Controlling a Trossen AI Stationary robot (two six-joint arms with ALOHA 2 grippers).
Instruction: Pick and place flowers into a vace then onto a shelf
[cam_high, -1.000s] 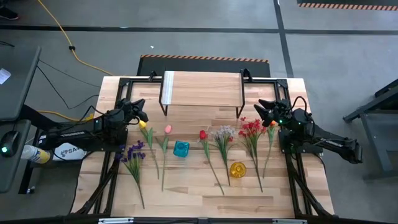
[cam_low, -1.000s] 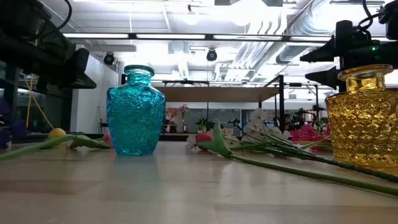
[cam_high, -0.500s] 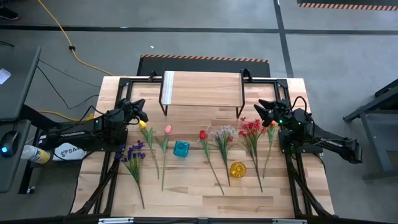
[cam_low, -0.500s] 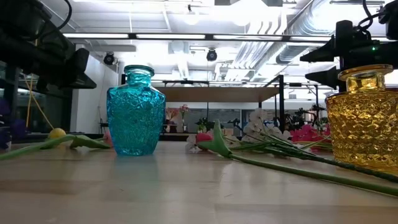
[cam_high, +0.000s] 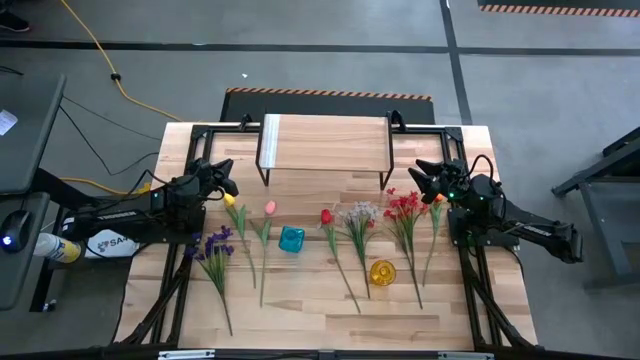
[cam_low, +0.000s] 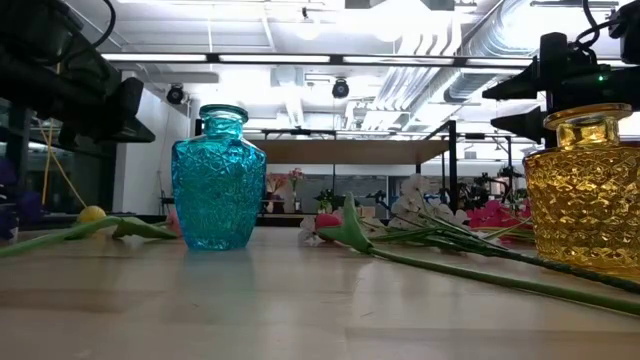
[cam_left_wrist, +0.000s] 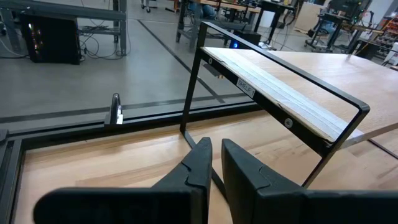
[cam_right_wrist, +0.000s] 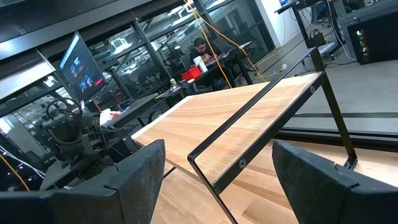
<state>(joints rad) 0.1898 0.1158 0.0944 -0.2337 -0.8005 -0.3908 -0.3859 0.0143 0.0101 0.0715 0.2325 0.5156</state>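
Note:
Several flowers lie flat in a row on the plank table: purple (cam_high: 213, 245), yellow (cam_high: 232, 203), pink (cam_high: 269, 208), red (cam_high: 326, 216), white (cam_high: 360, 215), a red cluster (cam_high: 403, 205) and orange (cam_high: 437, 200). A blue glass vase (cam_high: 291, 239) and a yellow glass vase (cam_high: 381, 272) stand upright among them. The shelf (cam_high: 325, 140) stands on black legs at the table's far side. My left gripper (cam_high: 222, 172) hovers at the left by the shelf's corner, its fingers nearly together and empty (cam_left_wrist: 214, 152). My right gripper (cam_high: 420, 175) hovers at the right, open and empty (cam_right_wrist: 217, 168).
A black frame runs along the table's edges (cam_high: 180, 290). In the low view the blue vase (cam_low: 219, 178) and yellow vase (cam_low: 585, 190) stand with stems (cam_low: 450, 265) lying between them. Bare wood shows along the near edge (cam_high: 320, 325).

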